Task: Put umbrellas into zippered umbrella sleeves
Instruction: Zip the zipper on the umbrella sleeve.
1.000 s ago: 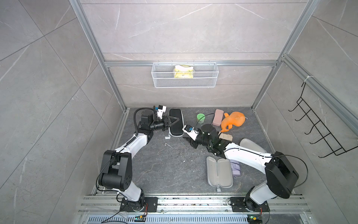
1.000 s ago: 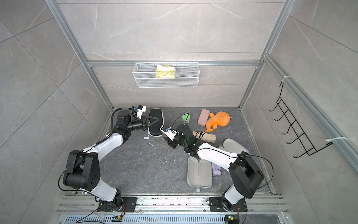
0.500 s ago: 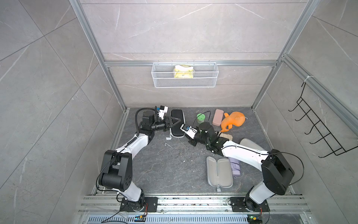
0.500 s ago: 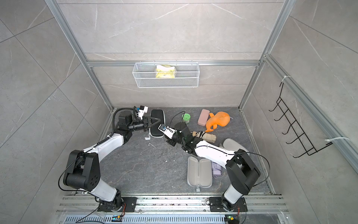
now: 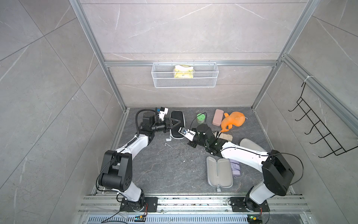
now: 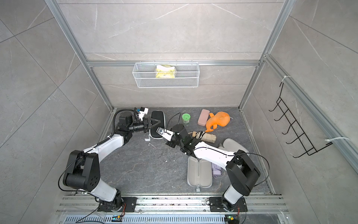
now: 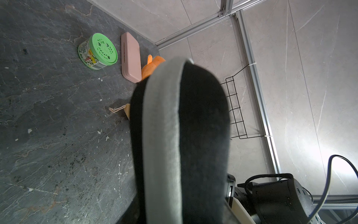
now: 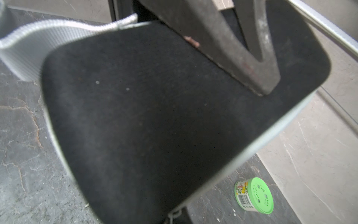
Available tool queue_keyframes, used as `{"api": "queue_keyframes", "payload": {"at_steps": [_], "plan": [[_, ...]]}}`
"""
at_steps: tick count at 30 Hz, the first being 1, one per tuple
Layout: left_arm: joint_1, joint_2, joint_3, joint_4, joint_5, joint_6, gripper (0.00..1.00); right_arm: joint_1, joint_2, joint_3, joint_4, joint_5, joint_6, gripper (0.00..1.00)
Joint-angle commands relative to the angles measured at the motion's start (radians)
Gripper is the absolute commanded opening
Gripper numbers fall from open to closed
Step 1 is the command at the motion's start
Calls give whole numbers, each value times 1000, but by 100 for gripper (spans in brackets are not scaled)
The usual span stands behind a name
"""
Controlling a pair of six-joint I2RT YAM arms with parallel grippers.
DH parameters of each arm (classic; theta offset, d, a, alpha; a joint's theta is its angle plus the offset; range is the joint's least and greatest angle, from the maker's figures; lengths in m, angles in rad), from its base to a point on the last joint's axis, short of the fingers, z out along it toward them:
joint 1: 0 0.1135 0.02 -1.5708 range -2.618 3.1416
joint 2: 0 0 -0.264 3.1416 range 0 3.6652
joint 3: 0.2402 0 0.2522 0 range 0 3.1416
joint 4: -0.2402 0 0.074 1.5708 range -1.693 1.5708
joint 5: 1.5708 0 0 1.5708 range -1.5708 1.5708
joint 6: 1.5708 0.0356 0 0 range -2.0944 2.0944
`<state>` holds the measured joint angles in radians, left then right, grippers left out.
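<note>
Left fingers (image 8: 222, 48) pinch the black sleeve (image 5: 177, 115) at the far side of the table (image 5: 174, 164). Right fingers (image 5: 190, 144) are shut tight near its zip. If they hold nothing, pulling won't open it.

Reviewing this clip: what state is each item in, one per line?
Black sleeve: halves together, clamped by left hand.
Right hand: shut at black sleeve's near end.
Grey-lined sleeve: open flat, empty.
Lilac umbrella: folded, beside it.
Beige umbrella: folded, lying loose.
Pink case: closed.
Green tin: lid on.
</note>
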<state>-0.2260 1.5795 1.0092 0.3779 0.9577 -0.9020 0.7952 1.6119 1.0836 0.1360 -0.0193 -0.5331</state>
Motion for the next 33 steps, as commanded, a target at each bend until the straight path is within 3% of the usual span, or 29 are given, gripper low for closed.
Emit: {"api": "queue_keyframes", "payload": {"at_steps": [1, 10, 15, 19, 30, 33], "plan": [[28, -68, -4, 81, -52, 12, 5, 45, -68, -31, -42, -22, -31, 0], [44, -64, -66, 261, -175, -84, 0, 152, -73, -57, -72, -76, 80, 0], [46, -78, -94, 266, -217, -70, 0, 195, -62, -42, -55, 10, 140, 0], [67, -102, -90, 187, -222, -4, 0, 199, -91, -90, -33, 107, 102, 0], [84, -108, -21, 38, -202, 141, 0, 225, -185, -170, -53, -95, -22, 0], [72, -87, -6, 59, -127, 101, 0, 224, -151, -129, -96, -27, -19, 0]]}}
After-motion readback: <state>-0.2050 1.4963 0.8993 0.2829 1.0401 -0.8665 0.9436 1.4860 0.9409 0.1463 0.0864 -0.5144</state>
